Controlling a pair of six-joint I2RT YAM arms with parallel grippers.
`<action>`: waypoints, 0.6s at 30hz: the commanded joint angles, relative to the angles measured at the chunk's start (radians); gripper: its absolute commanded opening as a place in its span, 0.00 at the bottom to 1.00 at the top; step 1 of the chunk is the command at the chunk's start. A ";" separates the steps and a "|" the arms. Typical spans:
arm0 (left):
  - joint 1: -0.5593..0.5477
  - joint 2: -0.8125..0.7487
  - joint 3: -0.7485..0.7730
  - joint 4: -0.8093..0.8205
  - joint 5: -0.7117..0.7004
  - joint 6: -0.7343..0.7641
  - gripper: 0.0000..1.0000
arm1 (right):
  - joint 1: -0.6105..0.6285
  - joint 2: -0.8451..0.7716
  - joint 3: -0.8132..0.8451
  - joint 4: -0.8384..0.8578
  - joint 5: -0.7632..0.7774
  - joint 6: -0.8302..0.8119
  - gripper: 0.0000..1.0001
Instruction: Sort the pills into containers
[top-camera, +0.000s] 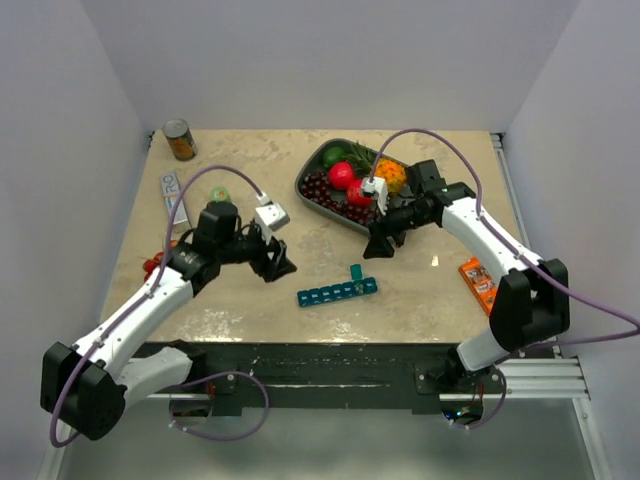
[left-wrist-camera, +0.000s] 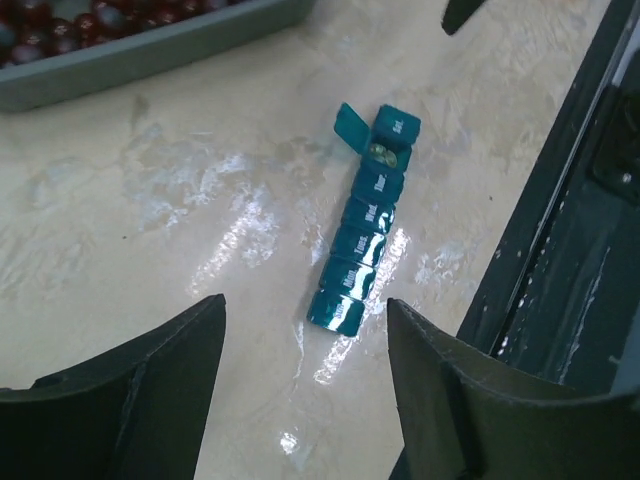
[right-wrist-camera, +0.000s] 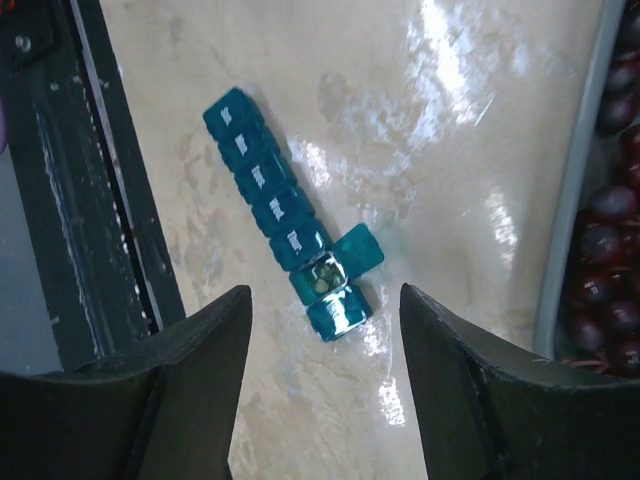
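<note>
The teal pill-organiser strip (top-camera: 337, 292) lies near the table's front edge, between my two grippers. The second compartment from its right end has its lid (top-camera: 356, 272) flipped open. Small tan pills (right-wrist-camera: 322, 280) lie in that open compartment, and they also show in the left wrist view (left-wrist-camera: 383, 152). The strip shows in the left wrist view (left-wrist-camera: 362, 235) and the right wrist view (right-wrist-camera: 270, 195). My left gripper (top-camera: 278, 265) (left-wrist-camera: 305, 302) is open and empty, just left of the strip. My right gripper (top-camera: 378, 245) (right-wrist-camera: 325, 298) is open and empty above the strip's right end. I see no clear pill bottle.
A grey fruit tray (top-camera: 308, 192) with cherries (right-wrist-camera: 605, 250) stands at the back centre-right. A can (top-camera: 179, 140) is at the back left, a flat pack (top-camera: 174, 195) at the left, an orange box (top-camera: 479, 282) at the right. The black table frame (left-wrist-camera: 560, 300) runs along the front.
</note>
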 joint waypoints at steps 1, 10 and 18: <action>-0.045 -0.084 -0.163 0.206 0.061 0.229 0.71 | 0.001 -0.011 0.020 -0.094 -0.031 -0.049 0.64; -0.137 -0.062 -0.265 0.297 -0.019 0.378 0.76 | -0.001 -0.013 -0.092 0.160 0.045 0.082 0.54; -0.291 0.151 -0.237 0.383 -0.143 0.432 0.77 | 0.001 -0.039 -0.207 0.270 0.031 0.102 0.53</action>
